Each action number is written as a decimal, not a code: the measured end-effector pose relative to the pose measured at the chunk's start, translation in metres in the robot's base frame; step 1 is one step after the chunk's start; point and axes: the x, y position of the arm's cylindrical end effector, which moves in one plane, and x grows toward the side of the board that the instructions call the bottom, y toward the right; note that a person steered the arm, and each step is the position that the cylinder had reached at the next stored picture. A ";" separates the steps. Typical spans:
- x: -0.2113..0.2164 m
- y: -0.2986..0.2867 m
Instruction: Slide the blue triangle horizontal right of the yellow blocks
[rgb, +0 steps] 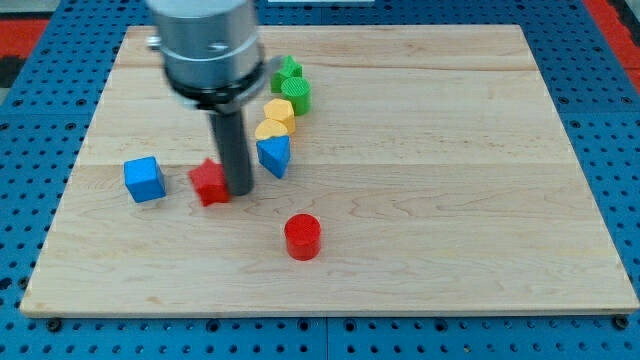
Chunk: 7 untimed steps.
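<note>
1. We see our arm's grey housing (208, 45) at the upper left of the frame, with the dark rod dropping from it to the wooden board (450, 200).
2. The rod has no jaws to spread or close; my tip (238, 190) rests on the board left of centre, holding nothing.
3. My tip sits between the red block (210, 182), which it touches or nearly touches on its left, and the blue triangle (274, 155), just to its upper right.
4. The blue triangle lies directly below the two yellow blocks (275, 118), touching the lower one.
5. Two green blocks (292, 85) sit above the yellow ones, forming one column.
6. A blue cube (145, 179) stands at the frame's left, well apart.
7. A red cylinder (302, 237) stands below the centre.
</note>
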 end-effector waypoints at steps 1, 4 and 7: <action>-0.012 0.006; -0.037 0.085; -0.040 0.131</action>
